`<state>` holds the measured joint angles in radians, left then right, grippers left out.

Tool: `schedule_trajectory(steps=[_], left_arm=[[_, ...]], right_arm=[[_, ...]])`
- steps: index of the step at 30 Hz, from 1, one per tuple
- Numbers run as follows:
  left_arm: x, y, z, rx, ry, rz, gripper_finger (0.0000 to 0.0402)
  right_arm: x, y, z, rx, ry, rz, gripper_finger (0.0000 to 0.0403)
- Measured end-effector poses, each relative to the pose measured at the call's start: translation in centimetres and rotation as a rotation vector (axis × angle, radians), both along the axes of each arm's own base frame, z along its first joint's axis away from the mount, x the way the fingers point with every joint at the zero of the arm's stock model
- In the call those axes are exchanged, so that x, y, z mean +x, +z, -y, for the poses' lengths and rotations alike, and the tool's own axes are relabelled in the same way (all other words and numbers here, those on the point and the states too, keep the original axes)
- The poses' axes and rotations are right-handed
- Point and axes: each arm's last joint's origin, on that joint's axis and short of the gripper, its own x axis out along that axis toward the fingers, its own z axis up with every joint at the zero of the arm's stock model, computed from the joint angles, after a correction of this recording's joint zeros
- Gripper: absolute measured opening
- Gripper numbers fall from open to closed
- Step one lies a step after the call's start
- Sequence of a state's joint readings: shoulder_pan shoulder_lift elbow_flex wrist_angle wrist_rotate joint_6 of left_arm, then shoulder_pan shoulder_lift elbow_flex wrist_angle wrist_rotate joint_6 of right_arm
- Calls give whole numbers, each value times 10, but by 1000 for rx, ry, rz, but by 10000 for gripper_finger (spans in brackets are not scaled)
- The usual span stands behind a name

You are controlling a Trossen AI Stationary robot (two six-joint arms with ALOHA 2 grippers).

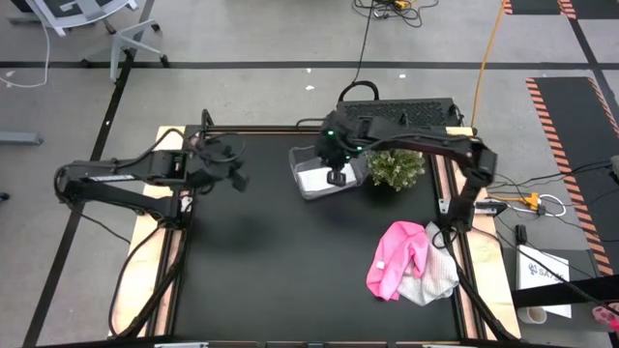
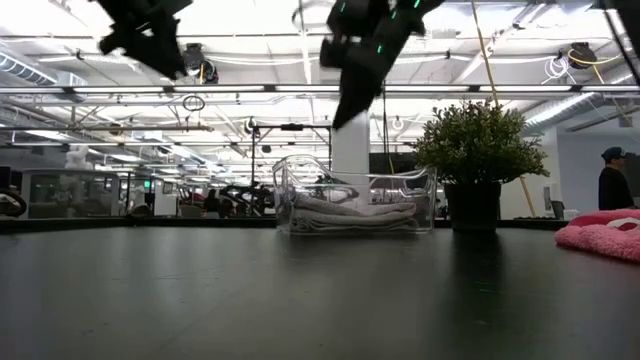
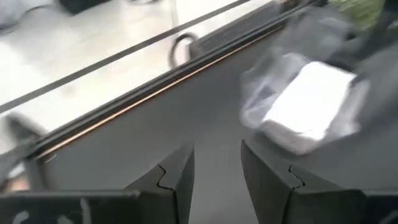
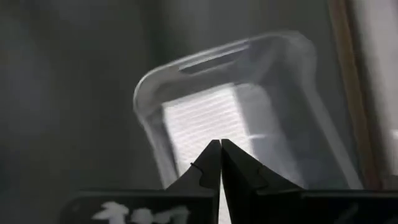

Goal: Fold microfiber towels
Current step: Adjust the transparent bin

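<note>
You have one towel done. A folded white cloth towel [image 1: 317, 178] lies flat inside the clear plastic bin [image 1: 300, 164], right under your right gripper [image 1: 336, 177], whose fingers are pressed together and hold nothing. Nothing else is in the bin. Two towels are left: a bright pink fluffy towel [image 1: 395, 255] piled on a pale grey one [image 1: 433, 278], well off to the side of that gripper. Your left gripper [image 1: 235, 178] is moving a short way left of the bin, fingers a little apart and empty.
</note>
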<state>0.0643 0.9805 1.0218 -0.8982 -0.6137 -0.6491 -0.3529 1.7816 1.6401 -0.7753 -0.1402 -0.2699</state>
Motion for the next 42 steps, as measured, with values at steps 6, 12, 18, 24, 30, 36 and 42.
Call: schedule_trajectory(steps=[6,12,18,24,30,36,42], left_arm=[[56,-10,0,12,-227,56,131],[117,-45,3,-15,-499,50,131],[157,-97,10,-9,-590,-57,131],[171,-139,14,-50,-603,-176,131],[174,-150,8,-6,-475,-206,131],[169,-150,-13,36,-312,-230,131],[163,-146,-34,22,-251,-242,131]], right_arm=[[-32,30,-12,-114,-143,40,1],[-66,38,-20,-127,-254,110,1],[-93,34,-29,-99,-316,203,0],[-110,28,-35,-101,-347,268,0],[-116,30,-37,-113,-348,280,0],[-115,32,-37,-124,-339,294,0],[-115,32,-37,-141,-319,288,0]])
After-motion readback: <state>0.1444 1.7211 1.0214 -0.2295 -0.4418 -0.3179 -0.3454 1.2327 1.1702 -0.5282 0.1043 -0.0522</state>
